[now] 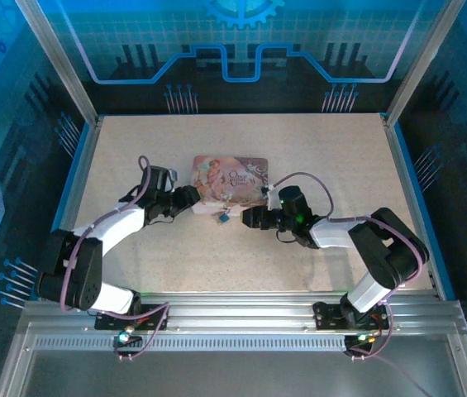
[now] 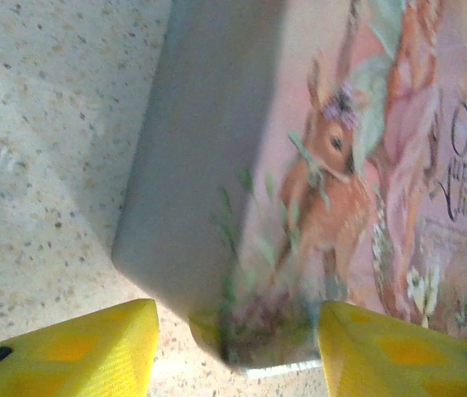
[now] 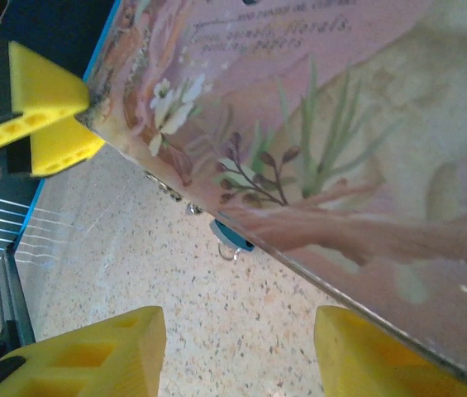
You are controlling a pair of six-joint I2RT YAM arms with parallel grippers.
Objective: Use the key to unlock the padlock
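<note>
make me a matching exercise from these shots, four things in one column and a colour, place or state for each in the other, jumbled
Things
1. tin box
2. padlock
3. left end effector
4. right end effector

Descriptions
a. open, with bare table between its fingers
b. pink, printed with a deer
c. bluish, tucked against the near side of the tin box
d. open, its fingers either side of a corner of the tin box

Pairs: 1-b, 2-c, 3-d, 4-a
</note>
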